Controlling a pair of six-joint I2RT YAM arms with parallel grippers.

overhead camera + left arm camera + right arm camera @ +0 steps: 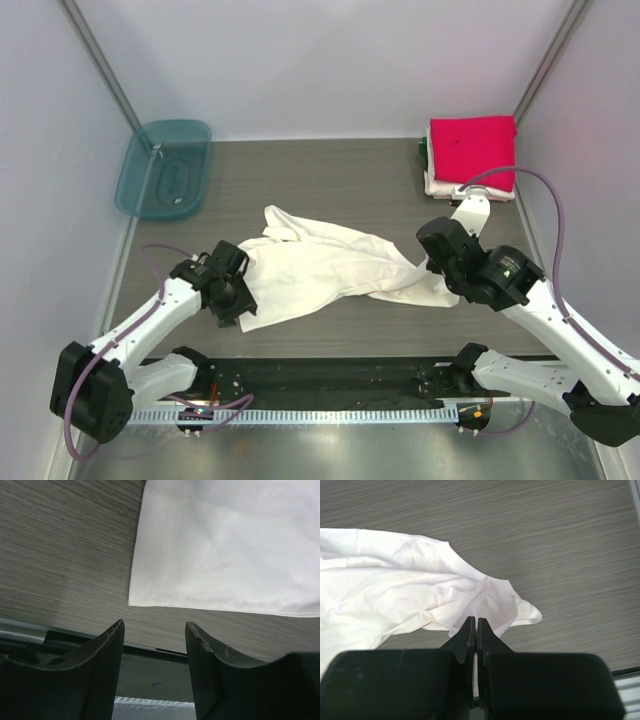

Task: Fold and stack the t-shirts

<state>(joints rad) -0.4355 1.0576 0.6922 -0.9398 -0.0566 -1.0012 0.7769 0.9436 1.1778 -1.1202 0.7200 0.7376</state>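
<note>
Grey wood-grain table [330,180] enclosed by a plain white back wall [330,60], left wall [40,200] and right wall [605,180]. Metal posts [100,65] mark the two rear corners. A translucent teal tub [165,170] stands at the table's far left corner. A black strip [330,375] and a bright metal sheet [330,450] run along the near edge. Lighting is even, with soft shadows.

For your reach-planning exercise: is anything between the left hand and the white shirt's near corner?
Nothing visible: only bare table lies between the open left hand and the corner of the shirt.
</note>
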